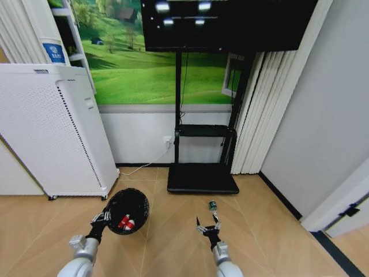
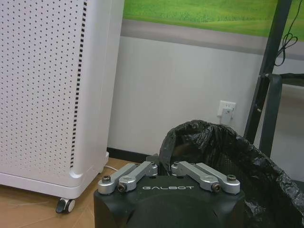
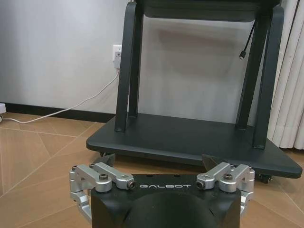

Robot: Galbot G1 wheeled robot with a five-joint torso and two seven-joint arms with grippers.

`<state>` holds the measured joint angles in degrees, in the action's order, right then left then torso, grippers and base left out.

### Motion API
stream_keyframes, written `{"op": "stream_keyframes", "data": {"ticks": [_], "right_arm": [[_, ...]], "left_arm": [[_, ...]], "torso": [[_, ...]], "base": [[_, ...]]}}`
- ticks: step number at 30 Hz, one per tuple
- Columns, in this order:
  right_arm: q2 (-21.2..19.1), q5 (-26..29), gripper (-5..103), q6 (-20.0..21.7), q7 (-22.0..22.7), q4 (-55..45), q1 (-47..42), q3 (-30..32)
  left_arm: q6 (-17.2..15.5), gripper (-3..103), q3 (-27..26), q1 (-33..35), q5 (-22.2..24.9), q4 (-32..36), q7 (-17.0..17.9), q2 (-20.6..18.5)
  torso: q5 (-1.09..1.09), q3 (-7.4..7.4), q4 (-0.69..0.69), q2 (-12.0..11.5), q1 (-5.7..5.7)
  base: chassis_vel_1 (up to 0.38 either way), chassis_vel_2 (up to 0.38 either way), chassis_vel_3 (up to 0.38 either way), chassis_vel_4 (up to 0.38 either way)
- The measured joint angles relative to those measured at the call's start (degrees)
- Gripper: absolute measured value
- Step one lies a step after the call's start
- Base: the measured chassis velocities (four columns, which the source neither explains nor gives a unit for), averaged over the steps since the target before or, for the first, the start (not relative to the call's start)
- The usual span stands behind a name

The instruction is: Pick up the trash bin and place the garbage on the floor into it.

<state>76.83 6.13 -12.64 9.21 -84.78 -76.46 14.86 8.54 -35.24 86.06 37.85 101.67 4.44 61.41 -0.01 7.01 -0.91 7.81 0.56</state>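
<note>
**Bin held at its rim, bottle on open floor ahead of the right claw**

The left gripper [image 1: 102,219] pinches the near rim of the trash bin [image 1: 135,203], its fingers pressed together on the black liner; the left wrist view shows the crumpled bag edge [image 2: 199,130] rising just past the fingers [image 2: 156,167]. Two red-and-white wads [image 1: 126,222] lie inside the bin. The bin sits just off the corner of the white cabinet [image 1: 52,133], with bare wood floor [image 1: 173,242] on its right side.

The right gripper [image 1: 207,224] hangs low over the floor with its fingers spread wide. The small green bottle [image 1: 213,205] lies just beyond its tips, on open floor near the front edge of the black TV stand base [image 1: 202,179]. To the right, the floor runs clear to the wall's dark skirting [image 1: 279,195].
</note>
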Motion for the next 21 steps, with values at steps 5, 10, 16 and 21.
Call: {"op": "stream_keyframes", "data": {"ticks": [5, 10, 16, 21], "right_arm": [[-0.4, -0.2, 99, 0.0, 0.3, 0.6, 0.0, 0.0], [-0.6, -1.6, 100, -0.3, 0.6, 2.4, 0.6, 0.1], [-0.6, -3.7, 100, 1.6, 0.6, 4.3, 0.3, 0.1], [0.7, -5.1, 100, 5.2, 0.1, 7.0, 0.5, -0.7]], "left_arm": [[0.0, 7, 0.6, 0.1, -0.9, 0.4, 0.3, 0.8], [-0.7, 7, 0.3, 1.2, -1.5, 1.3, -0.5, 0.6], [-2.6, 7, 0.4, 3.2, -4.2, 1.6, -1.8, -0.3], [-4.0, 7, 0.7, 3.5, -7.5, 1.0, 0.6, 0.5]], "torso": [[-0.01, 0.00, 0.00, 0.0, 0.00], [0.01, 0.02, -0.01, 0.0, 0.02], [0.01, 0.03, 0.00, 0.0, 0.03], [0.01, 0.00, 0.00, 0.0, 0.00]], "base": [[-0.105, 0.139, 0.113, -0.113], [-0.193, 0.191, 0.181, -0.179], [-0.104, 0.112, 0.090, -0.067], [0.039, -0.049, -0.053, 0.041]]}}
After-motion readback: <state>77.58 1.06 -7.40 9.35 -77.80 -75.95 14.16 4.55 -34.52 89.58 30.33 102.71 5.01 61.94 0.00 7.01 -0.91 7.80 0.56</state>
